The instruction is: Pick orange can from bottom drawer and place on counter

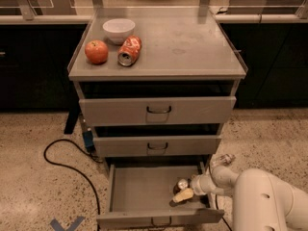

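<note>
Speckled terrazzo floor (33,186) surrounds a grey metal cabinet of three drawers, with a black cable (62,160) looping along its left side. The top drawer (120,110) and middle drawer (125,146) stand slightly ajar, while the bottom drawer (139,189) is pulled well out. The orange can (182,183) stands upright in that drawer's right rear part, its silver top facing up.

The robot's pale arm (269,196) reaches in from the right, and the claw (181,193) sits down inside the bottom drawer, right against the near side of the can. Whether the claw is released or already clenched on the can cannot be told from this angle.

Up top, the counter surface (192,47) carries a white bowl (119,29), a red fruit (96,51) and a dented red can (130,51) lying on its side, all grouped on the left side. Its right half looks free.

The task appears to be at the grasping step: the can is not yet lifted and nothing has reached the top. What comes next, once the can is firmly held, is likely a straight rise to clear the drawer's front wall and the two drawer fronts jutting above, before swinging over to the free right side.
</note>
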Robot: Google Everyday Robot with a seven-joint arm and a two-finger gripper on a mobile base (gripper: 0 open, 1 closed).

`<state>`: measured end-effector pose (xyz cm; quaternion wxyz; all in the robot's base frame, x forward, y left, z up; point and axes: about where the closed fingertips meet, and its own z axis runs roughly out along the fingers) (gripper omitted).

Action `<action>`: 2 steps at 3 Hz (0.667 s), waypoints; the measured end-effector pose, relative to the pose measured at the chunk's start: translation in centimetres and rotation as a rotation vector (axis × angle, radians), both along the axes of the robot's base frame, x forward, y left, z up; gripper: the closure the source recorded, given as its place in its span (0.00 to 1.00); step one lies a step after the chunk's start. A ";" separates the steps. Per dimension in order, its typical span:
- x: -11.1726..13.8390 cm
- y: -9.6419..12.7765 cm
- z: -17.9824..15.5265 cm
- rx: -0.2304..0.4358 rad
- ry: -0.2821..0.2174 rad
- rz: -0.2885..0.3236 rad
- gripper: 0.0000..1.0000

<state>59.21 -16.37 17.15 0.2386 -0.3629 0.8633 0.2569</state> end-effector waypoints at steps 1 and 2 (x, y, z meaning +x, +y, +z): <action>0.0 0.0 0.0 -0.001 0.000 -0.001 0.00; 0.0 0.0 -0.1 -0.001 0.000 -0.001 0.19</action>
